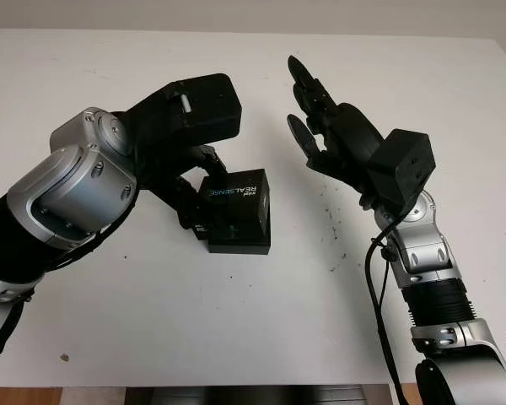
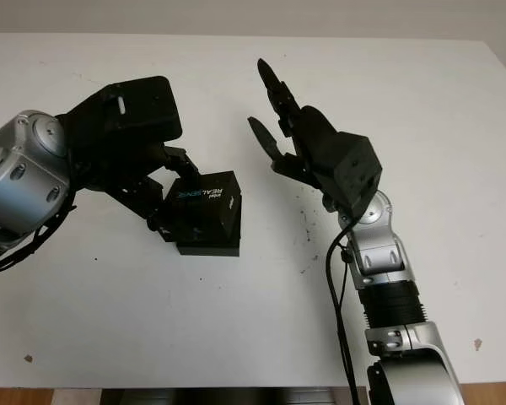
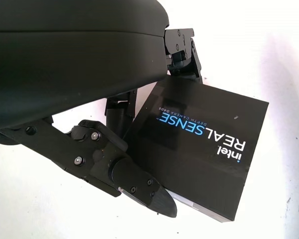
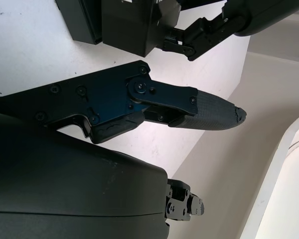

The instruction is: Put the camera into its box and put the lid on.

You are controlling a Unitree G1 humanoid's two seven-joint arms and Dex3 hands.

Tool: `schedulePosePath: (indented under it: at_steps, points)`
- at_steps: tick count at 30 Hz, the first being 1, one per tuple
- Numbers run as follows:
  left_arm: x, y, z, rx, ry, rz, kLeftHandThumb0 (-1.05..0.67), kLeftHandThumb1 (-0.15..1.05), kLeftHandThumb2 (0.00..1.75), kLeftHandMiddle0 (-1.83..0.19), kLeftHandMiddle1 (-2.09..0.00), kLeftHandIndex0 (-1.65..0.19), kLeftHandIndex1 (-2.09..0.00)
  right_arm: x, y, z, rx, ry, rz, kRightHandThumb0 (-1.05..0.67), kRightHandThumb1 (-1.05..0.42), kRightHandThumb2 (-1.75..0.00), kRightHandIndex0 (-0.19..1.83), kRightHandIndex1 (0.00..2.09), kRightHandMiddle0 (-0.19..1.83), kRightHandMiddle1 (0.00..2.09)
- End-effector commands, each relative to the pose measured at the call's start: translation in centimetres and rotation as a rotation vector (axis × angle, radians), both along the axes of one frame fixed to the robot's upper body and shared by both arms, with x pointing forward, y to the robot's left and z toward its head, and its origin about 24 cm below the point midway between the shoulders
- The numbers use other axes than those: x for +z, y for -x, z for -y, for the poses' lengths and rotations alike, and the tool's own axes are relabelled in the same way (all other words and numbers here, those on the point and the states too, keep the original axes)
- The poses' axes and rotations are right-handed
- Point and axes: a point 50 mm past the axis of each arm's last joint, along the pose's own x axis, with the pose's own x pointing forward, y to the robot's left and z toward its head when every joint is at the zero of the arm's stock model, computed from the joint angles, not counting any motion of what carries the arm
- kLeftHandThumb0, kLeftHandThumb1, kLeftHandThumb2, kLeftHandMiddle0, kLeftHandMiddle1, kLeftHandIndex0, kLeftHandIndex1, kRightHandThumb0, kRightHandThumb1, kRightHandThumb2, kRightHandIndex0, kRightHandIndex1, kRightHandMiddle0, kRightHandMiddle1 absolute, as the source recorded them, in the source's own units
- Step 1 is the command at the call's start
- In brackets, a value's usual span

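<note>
White table (image 1: 236, 337) carries a black camera box (image 1: 239, 213) near its middle, lid printed "intel REALSENSE" facing up. The left hand (image 1: 204, 192) clasps the box's lid, fingers (image 3: 139, 186) pressed on its near and far sides. The right hand (image 1: 325, 126) hangs released above the table, just right of the box, holding nothing.

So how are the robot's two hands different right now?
The left hand is down at the black box with its fingers around the lid, while the right hand is up above the white table, beside the box, holding nothing. The left hand is shut on the lid; the right hand is open. Both hands are black and sit on silver arms.
</note>
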Motion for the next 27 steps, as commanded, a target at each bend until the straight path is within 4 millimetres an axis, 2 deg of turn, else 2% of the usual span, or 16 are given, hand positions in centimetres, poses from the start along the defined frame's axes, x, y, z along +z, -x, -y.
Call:
schedulePosePath:
  at_steps: [1, 2, 4, 5, 7, 9, 10, 12, 13, 15, 16, 19, 23, 24, 25, 27]
  points:
    - [0.6, 0.5, 1.1, -0.079, -0.009, 0.018, -0.38, 1.0, 0.06, -0.5, -1.81, -0.3, -1.68, 0.3, 0.1, -0.2, -0.001, -0.001, 0.016, -0.81, -1.05, -0.61, -0.1, 0.06, -0.08, 0.06]
    - [0.6, 0.6, 1.1, -0.09, -0.018, 0.019, -0.39, 1.01, 0.06, -0.51, -1.83, -0.3, -1.69, 0.3, 0.1, -0.1, -0.004, 0.0, 0.016, -0.81, -1.05, -0.61, -0.1, 0.06, -0.08, 0.06]
    - [0.6, 0.9, 1.3, -0.11, -0.059, 0.016, -0.45, 1.01, 0.06, -0.3, -1.83, -0.18, -1.69, 0.3, 0.1, -0.1, -0.004, 0.0, 0.021, -0.81, -1.05, -0.61, -0.09, 0.06, -0.07, 0.06]
    - [0.7, 1.0, 1.3, -0.114, -0.075, 0.013, -0.46, 1.02, 0.06, -0.09, -1.73, -0.06, -1.63, 0.3, 0.0, -0.1, -0.003, 0.0, 0.023, -0.81, -1.05, -0.61, -0.09, 0.06, -0.07, 0.06]
    - [0.8, 1.2, 1.5, -0.126, -0.098, 0.0, -0.49, 1.03, 0.06, 0.12, -1.38, 0.09, -1.51, 0.3, 0.0, -0.1, 0.001, -0.003, 0.023, -0.8, -1.05, -0.61, -0.1, 0.06, -0.08, 0.06]
    - [0.8, 1.4, 1.7, -0.128, -0.1, -0.023, -0.49, 1.04, 0.06, 0.17, -1.04, 0.17, -1.22, 0.3, 0.0, -0.1, -0.002, -0.001, 0.021, -0.8, -1.05, -0.62, -0.1, 0.06, -0.08, 0.06]
    - [0.8, 1.5, 1.7, -0.129, -0.095, -0.035, -0.5, 1.04, 0.06, 0.18, -1.21, 0.18, -0.88, 0.3, 0.0, -0.1, -0.003, -0.002, 0.02, -0.8, -1.05, -0.62, -0.09, 0.06, -0.07, 0.06]
    - [0.8, 1.8, 1.9, -0.131, -0.084, -0.055, -0.51, 1.05, 0.07, 0.19, -1.26, 0.19, -0.66, 0.3, 0.0, -0.1, 0.0, -0.006, 0.02, -0.8, -1.05, -0.62, -0.1, 0.06, -0.08, 0.06]
    - [0.8, 2.0, 1.9, -0.131, -0.081, -0.06, -0.52, 1.05, 0.09, 0.19, -1.4, 0.19, -0.38, 0.3, 0.0, -0.1, 0.001, -0.006, 0.021, -0.8, -1.05, -0.62, -0.1, 0.06, -0.08, 0.06]
    - [0.8, 2.2, 2.0, -0.127, -0.079, -0.065, -0.53, 1.05, 0.11, 0.19, -1.57, 0.19, -0.12, 0.3, 0.0, -0.1, 0.001, -0.01, 0.021, -0.8, -1.05, -0.61, -0.1, 0.06, -0.08, 0.06]
    - [0.8, 2.2, 2.1, -0.127, -0.076, -0.065, -0.53, 1.05, 0.13, 0.19, -1.49, 0.19, -0.05, 0.2, -0.1, -0.1, 0.003, -0.014, 0.022, -0.81, -1.05, -0.61, -0.1, 0.06, -0.08, 0.06]
    - [0.7, 2.3, 2.1, -0.113, -0.068, -0.07, -0.54, 1.05, 0.14, 0.19, -1.26, 0.15, -0.02, 0.2, -0.1, -0.2, 0.006, -0.017, 0.021, -0.8, -1.05, -0.61, -0.1, 0.05, -0.08, 0.05]
    - [0.6, 2.4, 2.1, -0.099, -0.046, -0.08, -0.54, 1.05, 0.14, 0.19, -1.28, 0.06, -0.07, 0.2, -0.1, -0.2, 0.001, -0.014, 0.024, -0.8, -1.05, -0.61, -0.09, 0.06, -0.08, 0.06]
    - [0.7, 2.5, 2.1, -0.093, -0.045, -0.083, -0.55, 1.05, 0.14, 0.19, -1.23, 0.07, -0.06, 0.2, -0.1, -0.2, 0.001, -0.012, 0.025, -0.8, -1.05, -0.61, -0.09, 0.06, -0.07, 0.06]
    - [0.6, 2.5, 2.1, -0.089, -0.046, -0.084, -0.55, 1.05, 0.13, 0.19, -1.33, 0.12, -0.03, 0.2, -0.1, -0.2, 0.001, -0.008, 0.028, -0.8, -1.05, -0.61, -0.09, 0.06, -0.07, 0.06]
    - [0.6, 2.5, 2.1, -0.085, -0.05, -0.083, -0.56, 1.05, 0.13, 0.19, -1.33, 0.17, -0.01, 0.2, -0.1, -0.2, 0.006, -0.009, 0.026, -0.8, -1.05, -0.61, -0.09, 0.06, -0.08, 0.06]
